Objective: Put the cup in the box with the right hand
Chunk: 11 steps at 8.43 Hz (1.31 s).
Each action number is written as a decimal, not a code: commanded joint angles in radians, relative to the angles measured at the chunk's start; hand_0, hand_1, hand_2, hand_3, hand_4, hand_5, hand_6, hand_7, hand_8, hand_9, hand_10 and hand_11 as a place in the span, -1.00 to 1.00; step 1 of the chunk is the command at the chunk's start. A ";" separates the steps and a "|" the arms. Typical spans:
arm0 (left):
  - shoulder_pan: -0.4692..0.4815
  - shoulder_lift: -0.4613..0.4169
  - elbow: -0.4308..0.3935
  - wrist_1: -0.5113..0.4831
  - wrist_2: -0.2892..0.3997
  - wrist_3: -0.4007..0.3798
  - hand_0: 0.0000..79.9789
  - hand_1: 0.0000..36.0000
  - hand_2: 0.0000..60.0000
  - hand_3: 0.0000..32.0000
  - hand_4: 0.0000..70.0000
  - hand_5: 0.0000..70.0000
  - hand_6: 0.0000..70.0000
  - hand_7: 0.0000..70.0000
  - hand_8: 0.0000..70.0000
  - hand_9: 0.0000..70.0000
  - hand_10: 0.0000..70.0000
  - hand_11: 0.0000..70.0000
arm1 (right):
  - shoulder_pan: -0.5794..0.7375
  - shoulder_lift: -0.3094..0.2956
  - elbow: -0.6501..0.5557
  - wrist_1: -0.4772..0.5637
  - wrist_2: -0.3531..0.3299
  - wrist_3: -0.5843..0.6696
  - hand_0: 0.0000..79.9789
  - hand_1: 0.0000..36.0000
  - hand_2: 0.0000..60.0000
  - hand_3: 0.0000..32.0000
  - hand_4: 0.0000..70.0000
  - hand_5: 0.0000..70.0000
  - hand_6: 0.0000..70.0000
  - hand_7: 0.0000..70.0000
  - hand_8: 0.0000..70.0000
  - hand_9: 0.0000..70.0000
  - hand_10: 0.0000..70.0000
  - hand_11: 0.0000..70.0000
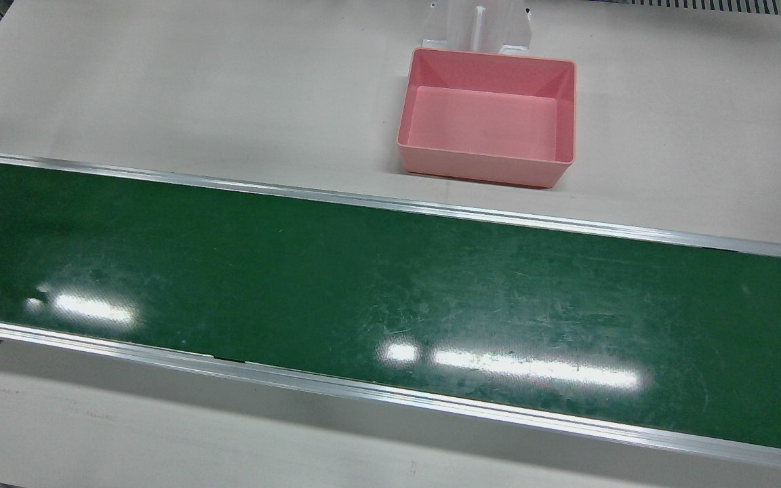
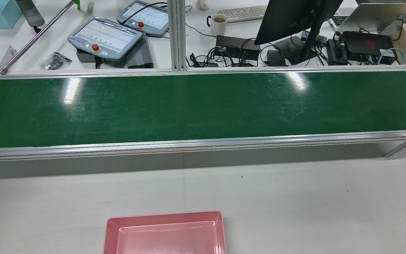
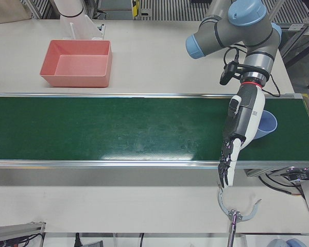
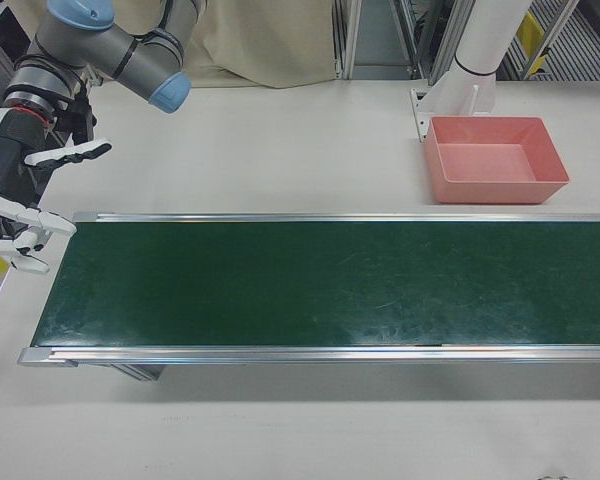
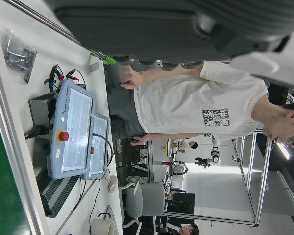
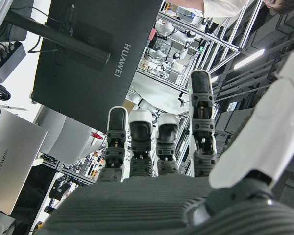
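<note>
A pale blue cup (image 3: pixel 265 126) lies on the green conveyor belt (image 3: pixel 118 128) at the left-front view's right end, partly hidden by my left hand. My left hand (image 3: pixel 241 126) hangs over the belt in front of the cup, fingers straight and pointing out nearly level, holding nothing. My right hand (image 4: pixel 22 200) is open with fingers spread, beside the belt's other end at the right-front view's left edge. Its straight fingers (image 6: pixel 157 142) show in the right hand view. The pink box (image 1: pixel 487 115) stands empty on the white table behind the belt, and also shows in the rear view (image 2: pixel 164 234) and the right-front view (image 4: pixel 495 160).
A white pedestal (image 1: pixel 478 27) stands right behind the box. A metal hook-shaped fixture (image 3: pixel 237 208) sits on the table in front of the belt below my left hand. Beyond the belt is a desk with teach pendants (image 2: pixel 106 37), a monitor (image 2: pixel 294 17) and a mug (image 2: pixel 219 23).
</note>
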<state>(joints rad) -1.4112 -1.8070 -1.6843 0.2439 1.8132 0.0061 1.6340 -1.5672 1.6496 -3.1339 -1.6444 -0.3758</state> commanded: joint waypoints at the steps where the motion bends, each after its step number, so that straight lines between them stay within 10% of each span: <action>1: 0.000 0.000 0.000 0.000 0.000 0.000 -1.00 -1.00 -1.00 -1.00 -1.00 -1.00 -1.00 -1.00 -1.00 -1.00 -1.00 -1.00 | -0.002 -0.013 0.001 0.000 0.000 0.000 0.15 -1.00 -1.00 -1.00 0.34 -0.85 -0.13 1.00 0.19 0.94 -0.36 -0.08; 6: 0.000 0.000 0.000 0.000 0.000 0.000 -1.00 -1.00 -1.00 -1.00 -1.00 -1.00 -1.00 -1.00 -1.00 -1.00 -1.00 -1.00 | -0.002 -0.039 -0.002 0.000 0.003 -0.003 -0.04 -1.00 -0.96 -1.00 -0.03 -0.83 -0.13 1.00 0.28 1.00 -0.25 0.08; 11: 0.000 0.000 0.000 0.000 0.000 0.000 -1.00 -1.00 -1.00 -1.00 -1.00 -1.00 -1.00 -1.00 -1.00 -1.00 -1.00 -1.00 | 0.000 -0.040 0.015 0.000 0.003 -0.002 0.05 -1.00 -1.00 -1.00 0.07 -0.84 -0.15 1.00 0.23 1.00 -0.33 -0.04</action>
<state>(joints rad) -1.4112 -1.8070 -1.6837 0.2439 1.8132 0.0061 1.6313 -1.6060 1.6608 -3.1339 -1.6414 -0.3782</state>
